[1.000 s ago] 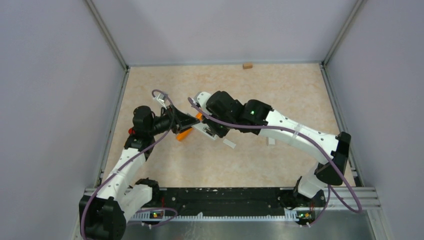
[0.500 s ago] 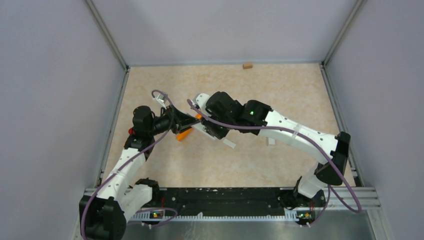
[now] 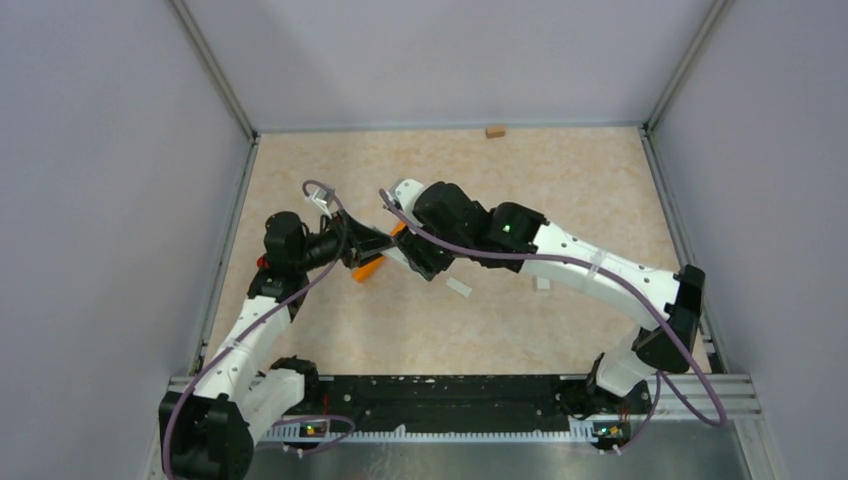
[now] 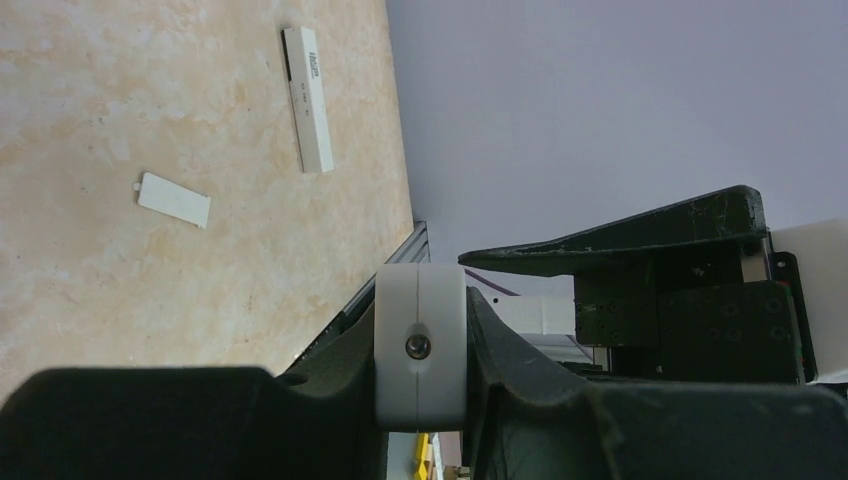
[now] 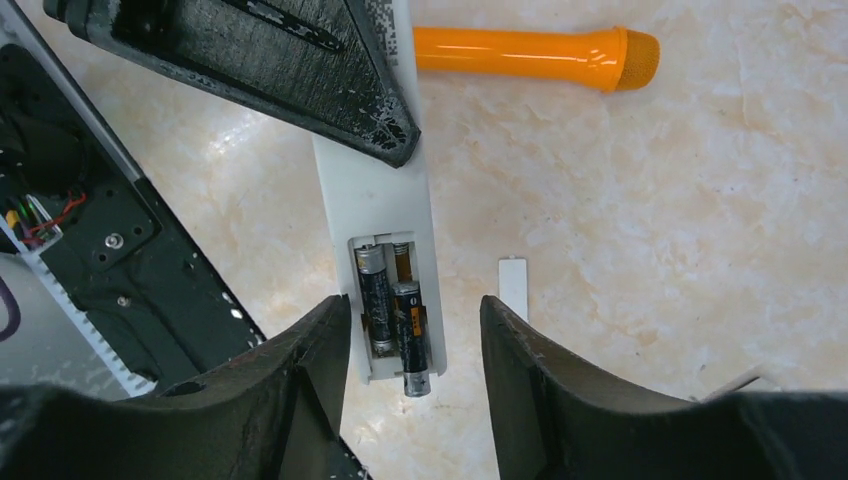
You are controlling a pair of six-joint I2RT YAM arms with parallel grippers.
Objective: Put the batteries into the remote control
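2 batteries [image 5: 408, 325] lie in the remote control [image 5: 370, 190].
Left claw [image 4: 420, 350] pinches it; right claw [image 5: 412, 312] spreads wide astride its battery end.

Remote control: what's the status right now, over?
Left pincer shut on remote control. Right pincer open over its end. Two batteries in, one poking past the end. Cover lying off to the side.
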